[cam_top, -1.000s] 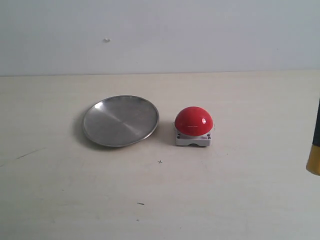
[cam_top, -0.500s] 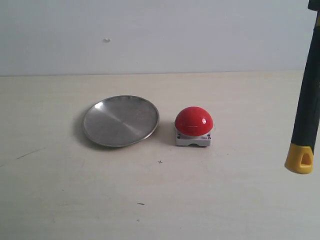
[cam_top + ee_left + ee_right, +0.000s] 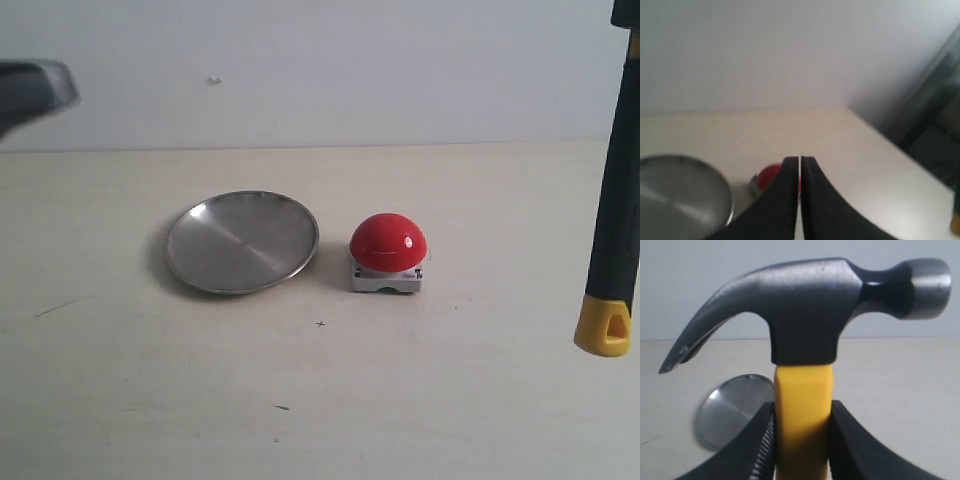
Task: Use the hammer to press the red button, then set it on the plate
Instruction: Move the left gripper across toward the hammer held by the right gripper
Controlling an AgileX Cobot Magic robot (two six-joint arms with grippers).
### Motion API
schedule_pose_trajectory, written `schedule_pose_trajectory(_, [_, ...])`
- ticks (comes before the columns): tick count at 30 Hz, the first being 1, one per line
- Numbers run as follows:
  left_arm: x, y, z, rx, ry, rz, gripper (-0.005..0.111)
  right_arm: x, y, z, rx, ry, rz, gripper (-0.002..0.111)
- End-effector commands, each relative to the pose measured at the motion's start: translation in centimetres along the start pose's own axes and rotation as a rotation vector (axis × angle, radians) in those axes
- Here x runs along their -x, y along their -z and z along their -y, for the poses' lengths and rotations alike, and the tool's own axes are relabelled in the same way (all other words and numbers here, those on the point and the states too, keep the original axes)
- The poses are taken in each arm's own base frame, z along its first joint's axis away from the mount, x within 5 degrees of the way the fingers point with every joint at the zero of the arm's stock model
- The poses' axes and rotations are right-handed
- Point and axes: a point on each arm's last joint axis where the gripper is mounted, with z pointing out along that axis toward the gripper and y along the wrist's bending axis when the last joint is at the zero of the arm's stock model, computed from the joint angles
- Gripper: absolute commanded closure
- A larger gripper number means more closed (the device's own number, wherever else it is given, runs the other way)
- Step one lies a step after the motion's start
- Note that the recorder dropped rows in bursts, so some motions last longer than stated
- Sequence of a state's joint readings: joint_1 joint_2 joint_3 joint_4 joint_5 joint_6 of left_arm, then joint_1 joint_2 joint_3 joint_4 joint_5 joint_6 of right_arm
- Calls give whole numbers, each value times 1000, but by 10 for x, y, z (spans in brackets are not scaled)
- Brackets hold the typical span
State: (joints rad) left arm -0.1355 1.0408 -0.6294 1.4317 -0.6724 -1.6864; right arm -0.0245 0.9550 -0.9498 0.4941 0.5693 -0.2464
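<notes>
at three o'clock from the button (image 3: pixel 387 243), your right gripper (image 3: pixel 802 412) clamps the hammer (image 3: pixel 612 250) under its head; the dangling handle may swing and miss. left gripper (image 3: pixel 800 165) pinched together, empty.

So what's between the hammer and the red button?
Nothing: only bare table shows between the red button and the hanging hammer, seen in the exterior view.
</notes>
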Motion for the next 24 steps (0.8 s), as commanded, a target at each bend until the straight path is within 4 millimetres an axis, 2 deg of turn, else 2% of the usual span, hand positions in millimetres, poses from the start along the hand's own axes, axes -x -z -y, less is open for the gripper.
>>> schedule_pose_trajectory(1, [-29, -59, -29, 93, -159, -301, 96, 6, 4, -2, 5, 7, 63, 108])
schedule_pose_trajectory(3, [-44, -82, -39, 193, -209, -368, 96, 6, 4, -2, 6, 6, 59, 108])
schedule_pose_trajectory(6, [-65, -111, -30, 203, -251, -438, 96, 6, 4, -2, 7, 7, 56, 108])
schedule_pose_trajectory(7, [-74, -129, -16, 154, -233, -460, 95, 6, 4, -2, 7, 7, 56, 108])
schedule_pose_trajectory(8, [-76, -137, -4, 115, -236, -464, 94, 6, 4, -2, 7, 7, 55, 108])
schedule_pose_trajectory(9, [-77, -150, 20, 36, -202, -451, 89, 5, 4, -2, 7, 7, 54, 108])
schedule_pose_trajectory(10, [-75, -155, 35, -6, -181, -436, 84, 5, 4, -2, 7, 10, 54, 108])
schedule_pose_trajectory(11, [-71, -164, 63, -89, -145, -408, 72, 5, 4, -2, 6, 29, 54, 108])
schedule_pose_trajectory(12, [-67, -167, 78, -131, -133, -389, 64, 5, 4, -2, 6, 33, 54, 108])
schedule_pose_trajectory(13, [-60, -173, 102, -192, -131, -357, 51, 5, 4, -2, 6, 34, 54, 108])
schedule_pose_trajectory(14, [-58, -175, 114, -221, -144, -349, 44, 5, 4, -2, 7, 34, 51, 108])
schedule_pose_trajectory(16, [-57, -181, 142, -285, -177, -330, 41, 5, 4, -2, 7, 34, 51, 108])
schedule_pose_trajectory(18, [-60, -187, 154, -306, -186, -328, 41, 5, 4, -2, 7, 34, 51, 108])
schedule_pose_trajectory(21, [-69, -197, 159, -357, -198, -334, 41, 6, 4, -2, 5, 33, 57, 108])
schedule_pose_trajectory(24, [-66, -196, 165, -418, -201, -297, 41, 6, 4, -2, 3, 25, 65, 108])
